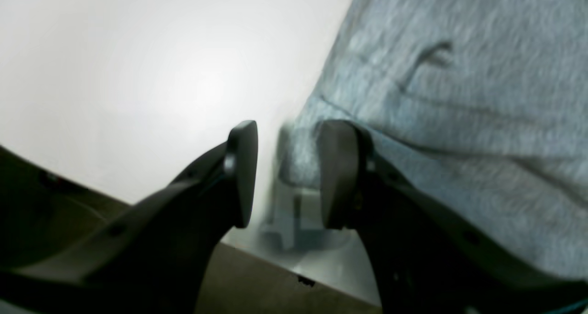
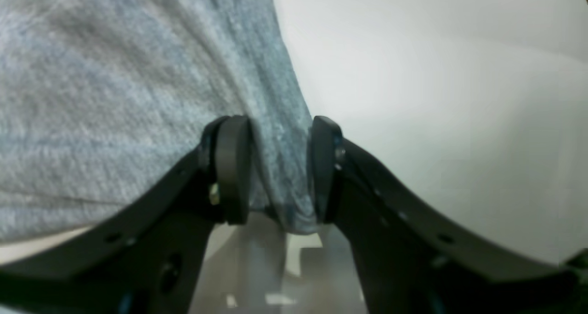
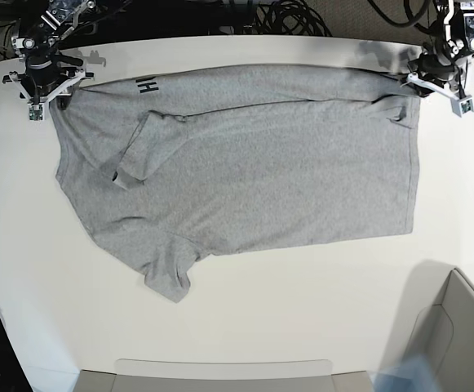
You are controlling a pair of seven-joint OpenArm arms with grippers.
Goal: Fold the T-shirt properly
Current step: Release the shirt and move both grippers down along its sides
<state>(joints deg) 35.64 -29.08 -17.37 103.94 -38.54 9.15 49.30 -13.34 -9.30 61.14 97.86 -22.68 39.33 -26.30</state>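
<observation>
T-shirt [image 3: 245, 171]: spread flat on white table [image 3: 318, 310], far edge folded toward the near side, lettering peeking far left.
Left gripper [image 1: 285, 174]: jaws parted, cloth corner loose between them.
Right gripper [image 2: 280, 169]: jaws apart, fabric between, not pinched.
Risk: withdrawing fingers could snag and drag the fold askew.
Hidden: most lettering; wrist views blurred.

even, bright overhead light. glare washes out the table [image 1: 138, 75] in both wrist views, which are soft and motion-blurred. base view sharp, with faint shadows.
</observation>
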